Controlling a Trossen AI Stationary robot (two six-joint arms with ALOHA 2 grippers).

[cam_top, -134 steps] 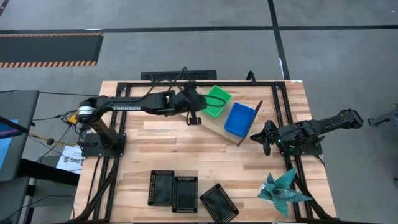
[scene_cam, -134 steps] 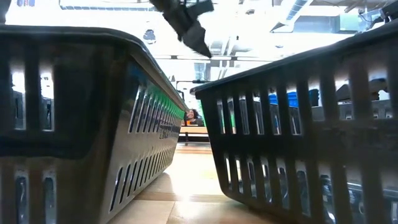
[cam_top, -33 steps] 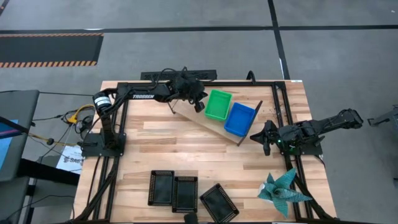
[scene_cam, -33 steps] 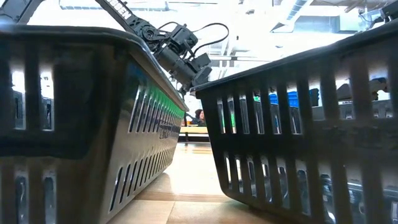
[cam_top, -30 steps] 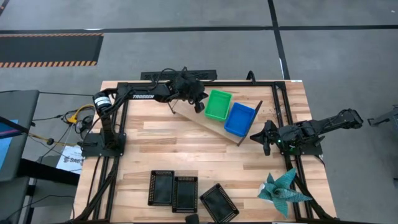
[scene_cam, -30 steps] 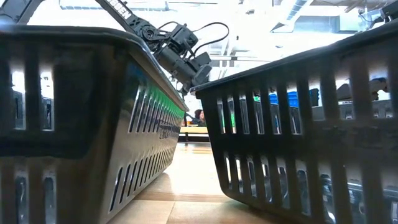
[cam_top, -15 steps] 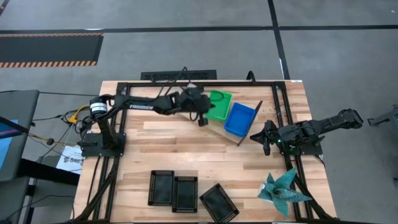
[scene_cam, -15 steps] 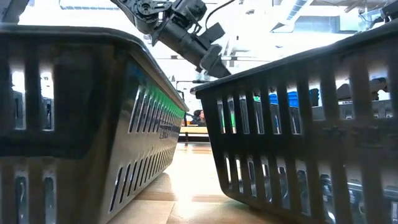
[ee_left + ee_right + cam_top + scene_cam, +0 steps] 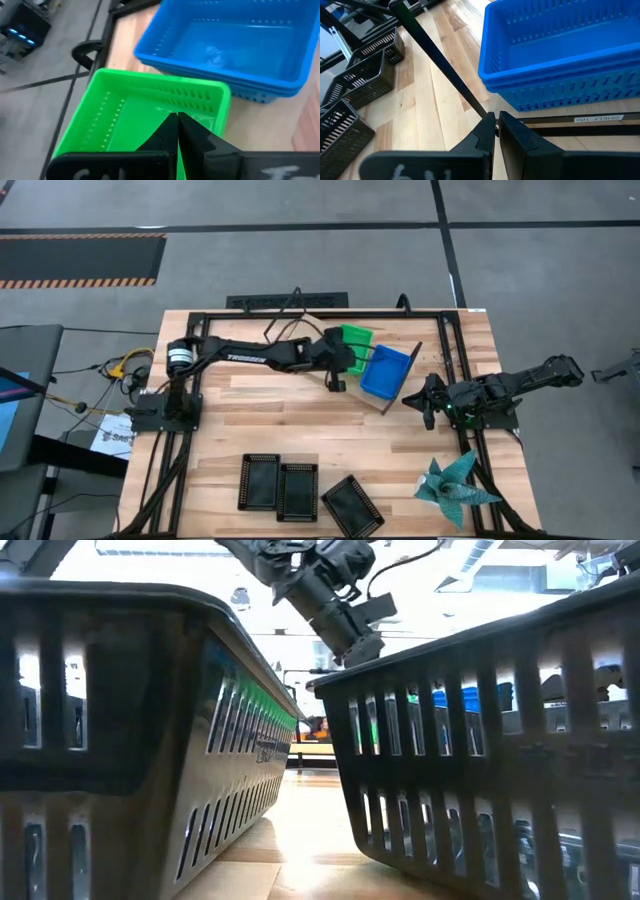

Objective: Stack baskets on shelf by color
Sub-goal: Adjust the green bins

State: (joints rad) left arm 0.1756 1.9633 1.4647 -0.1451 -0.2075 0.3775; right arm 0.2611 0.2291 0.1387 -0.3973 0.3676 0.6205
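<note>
Green baskets (image 9: 355, 340) and blue baskets (image 9: 385, 370) already sit nested side by side on the shelf (image 9: 392, 402), the angled board toward the far right of the tabletop (image 9: 260, 420). Your left hand (image 9: 337, 383) hovers just beside the green stack with its fingers pressed together and nothing in them; the left wrist view looks at a slant into the green stack.

Your right hand (image 9: 428, 412) waits at the shelf's right end, nearly closed and empty as far as the views show.

The black baskets are what remains, I judge, so open the left fingers well before you descend on one. Take a long wall near its middle, one finger inside and one outside, and lift straight up so the neighbours stay put. The shelf's free end lies toward the left arm; set the first black basket flat there, then nest the others squarely.

Count: three black baskets, (image 9: 260, 481), (image 9: 297, 491) and (image 9: 352, 505), single along the near edge. The blue stack shows at least two rims in the wrist views, and the green stack's number cannot be told. One shelf, one teal star-shaped object (image 9: 452, 485).
</note>
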